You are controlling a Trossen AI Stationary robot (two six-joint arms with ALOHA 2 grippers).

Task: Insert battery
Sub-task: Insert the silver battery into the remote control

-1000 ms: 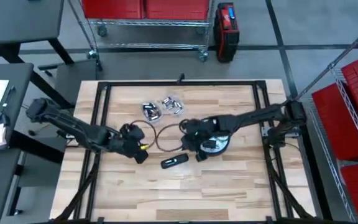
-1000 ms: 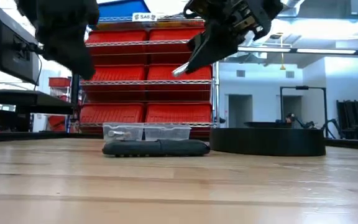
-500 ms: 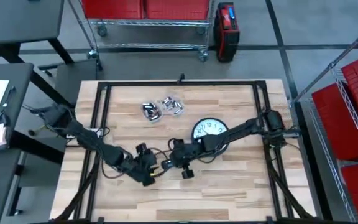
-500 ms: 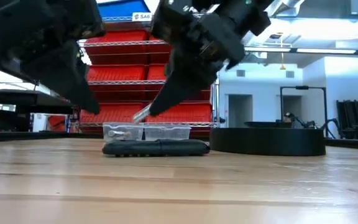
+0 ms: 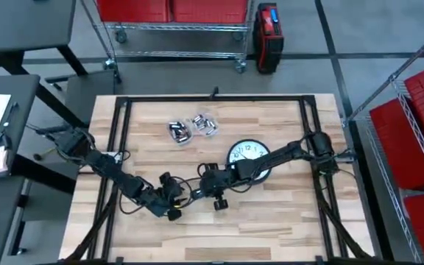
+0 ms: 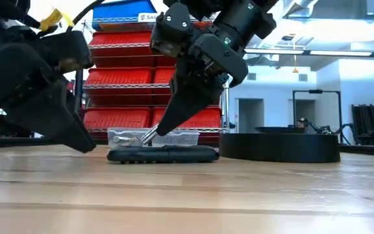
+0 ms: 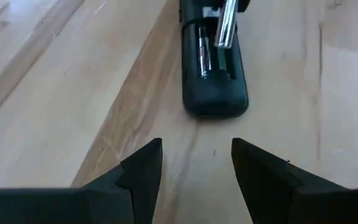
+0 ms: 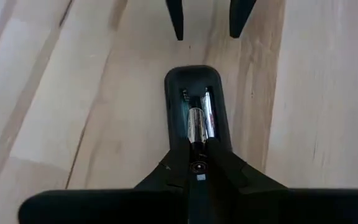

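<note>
Wooden table's (image 5: 271,213) getting busy: right gripper (image 8: 197,163) has swung down, pinching a battery (image 8: 197,124) into the remote's (image 7: 214,59) open bay around 6 o'clock, left gripper (image 7: 194,163) parked wide open opposite.

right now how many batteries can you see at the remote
2: one battery pinched in the right gripper, angled down into the remote; one already seated in its open compartment. More may sit hidden underneath.
</note>
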